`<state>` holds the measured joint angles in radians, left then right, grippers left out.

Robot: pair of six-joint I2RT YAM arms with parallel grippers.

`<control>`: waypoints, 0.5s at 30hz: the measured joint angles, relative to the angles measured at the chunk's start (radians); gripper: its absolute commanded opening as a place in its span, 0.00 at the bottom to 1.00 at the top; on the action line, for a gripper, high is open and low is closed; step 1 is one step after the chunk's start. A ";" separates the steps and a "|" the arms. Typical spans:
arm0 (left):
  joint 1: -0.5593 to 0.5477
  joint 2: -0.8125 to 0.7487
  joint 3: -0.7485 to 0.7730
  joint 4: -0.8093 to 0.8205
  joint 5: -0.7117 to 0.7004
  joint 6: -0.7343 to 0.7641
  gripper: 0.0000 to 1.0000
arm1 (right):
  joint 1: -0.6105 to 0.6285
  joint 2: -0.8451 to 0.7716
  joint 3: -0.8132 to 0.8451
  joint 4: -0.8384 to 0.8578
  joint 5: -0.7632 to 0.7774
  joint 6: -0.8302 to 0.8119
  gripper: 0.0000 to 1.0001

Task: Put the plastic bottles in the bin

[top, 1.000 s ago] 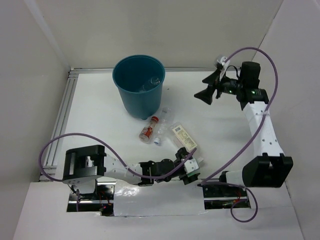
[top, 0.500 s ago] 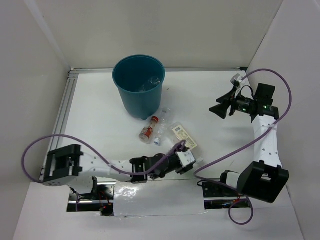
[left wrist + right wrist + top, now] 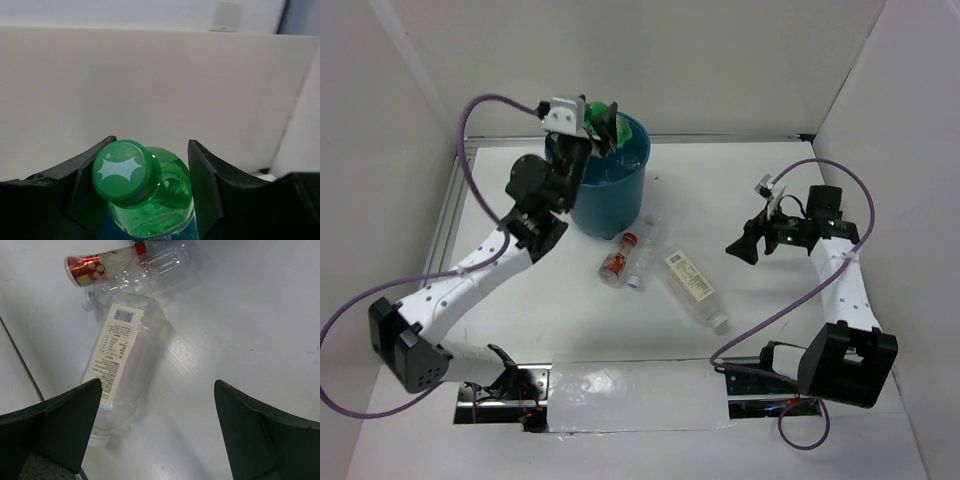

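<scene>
A: What's moved?

B: Mostly the left arm. It was stretched low along the near edge, beside the labelled bottle point(image 3: 692, 288). Now it's raised at the far left, with the left claw point(image 3: 601, 122) over the bin point(image 3: 612, 205). The right claw point(image 3: 750, 240) has come nearer the middle of the table point(image 3: 740, 180).

A: Is the left claw holding anything?

B: Yes. It's clamped on a green bottle point(image 3: 152, 197), with a finger on each side just under the green cap point(image 3: 126, 172). From above, the bottle hangs over the far part of the bin's mouth.

A: And the right claw?

B: Its fingers are wide apart with nothing between them. It hovers over bare table, right of the loose bottles.

A: Where's everything else?

B: The bin stands upright toward the far side, left of centre. Three bottles lie on the table just in front of it. There's a small red-labelled one point(image 3: 617, 262) and a clear one point(image 3: 645, 248) close alongside it. The labelled bottle lies nearest the arm bases, angled toward the near right.
</scene>
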<state>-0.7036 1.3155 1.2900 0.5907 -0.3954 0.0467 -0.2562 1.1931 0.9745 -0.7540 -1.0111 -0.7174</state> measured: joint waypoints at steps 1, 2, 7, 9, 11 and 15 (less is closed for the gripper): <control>0.028 0.040 0.037 0.004 -0.016 0.001 0.00 | 0.028 0.000 -0.001 0.000 0.021 0.005 1.00; 0.047 0.073 0.063 0.008 -0.032 0.002 0.00 | 0.053 -0.001 -0.001 0.003 0.038 0.014 1.00; 0.117 0.256 0.118 -0.042 -0.126 0.003 0.18 | 0.175 -0.010 0.000 0.064 0.150 0.154 0.89; 0.139 0.307 0.118 -0.094 -0.156 0.000 0.44 | 0.241 -0.003 0.006 0.089 0.215 0.219 0.94; 0.156 0.339 0.116 -0.158 -0.180 -0.010 0.64 | 0.315 0.028 0.031 0.098 0.273 0.270 1.00; 0.189 0.349 0.117 -0.226 -0.203 -0.037 0.86 | 0.447 0.182 0.126 0.100 0.415 0.330 1.00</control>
<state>-0.5148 1.6642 1.4075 0.3649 -0.5987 0.0101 0.1913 1.3750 1.1000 -0.6544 -0.5964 -0.3878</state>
